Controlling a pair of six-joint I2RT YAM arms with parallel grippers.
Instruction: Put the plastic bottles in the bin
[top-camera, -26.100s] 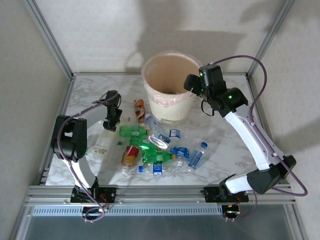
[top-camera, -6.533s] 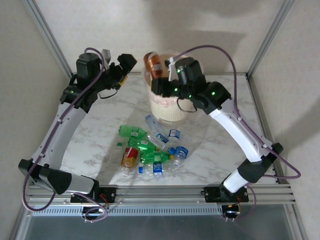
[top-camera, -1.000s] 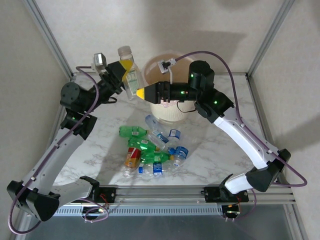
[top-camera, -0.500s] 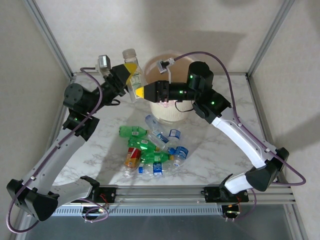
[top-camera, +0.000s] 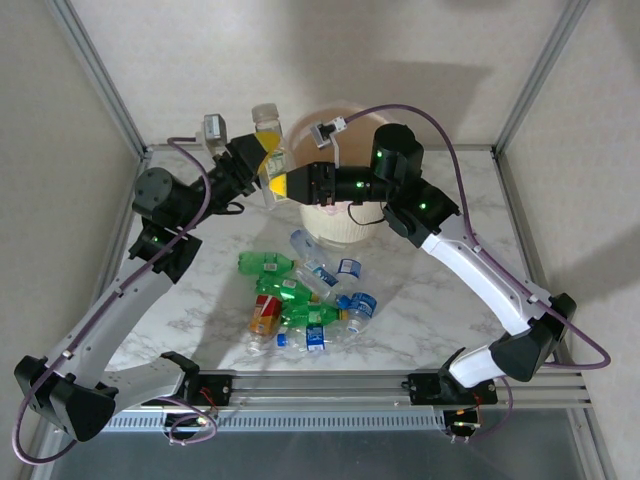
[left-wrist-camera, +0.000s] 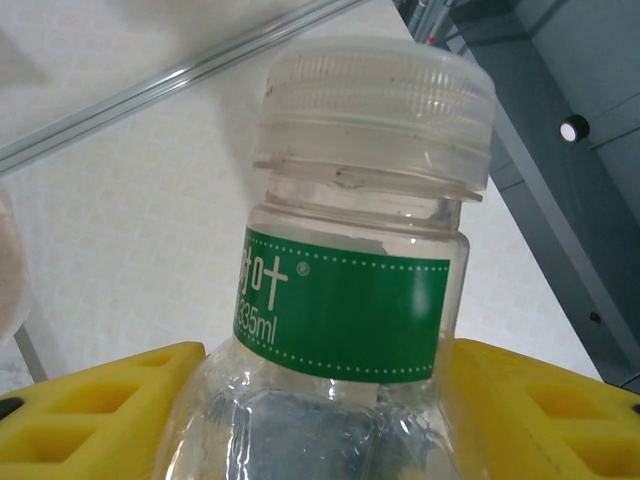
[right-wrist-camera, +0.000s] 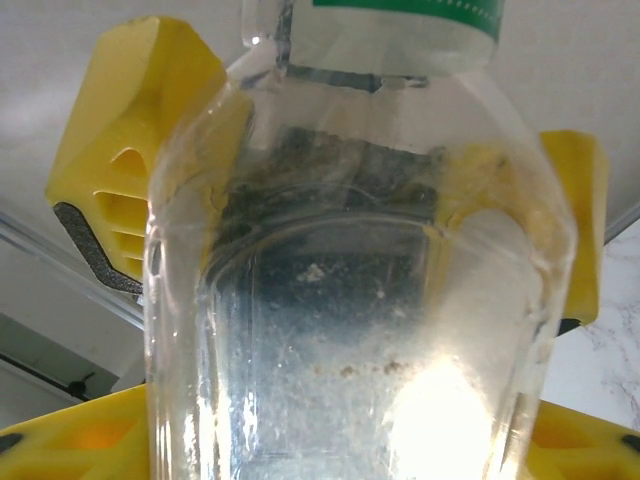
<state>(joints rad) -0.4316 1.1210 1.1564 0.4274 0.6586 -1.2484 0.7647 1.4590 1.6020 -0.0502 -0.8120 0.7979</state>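
Just left of the bin (top-camera: 338, 228), the left gripper (top-camera: 262, 162) pinches a clear bottle (top-camera: 266, 128) upright, cap up, while the right gripper (top-camera: 281, 184) flanks its lower body from the bin side, whether clamped or loose I cannot tell.

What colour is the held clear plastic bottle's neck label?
Green with white print; left wrist view shows the label best.

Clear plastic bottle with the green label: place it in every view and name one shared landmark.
Top external: clear plastic bottle with the green label, aloft left of the pale pink round bin.
Left wrist: centre, cap uppermost.
Right wrist: centre, body close up.
Landmark: left claw's yellow pads gripping it.
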